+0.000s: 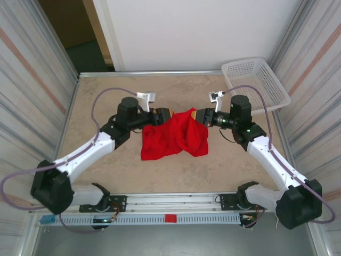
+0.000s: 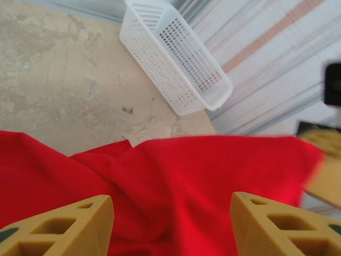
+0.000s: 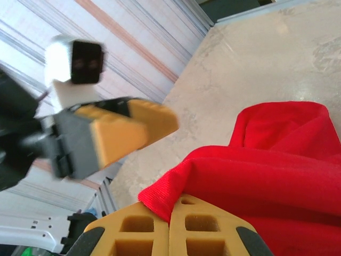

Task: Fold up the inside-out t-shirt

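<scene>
On my screen the bright red cloth t-shirt (image 1: 175, 136) reads as a soft, matt knit, with a finely ribbed edge where the right wrist view brings it close. The mustard-yellow fingers (image 3: 133, 234) of the right gripper (image 3: 170, 226) and of the left gripper (image 2: 170, 224) look like matt, slightly grainy moulded plastic with hollow cells, while the black arm housings (image 1: 128, 109) have a smooth, faintly shiny finish. I take the beige tabletop (image 1: 176, 90) for a smooth, mottled stone-look surface, the white mesh basket (image 1: 256, 82) for glossy perforated plastic, and the rail (image 1: 170, 200) along the near edge for bare metal.
</scene>
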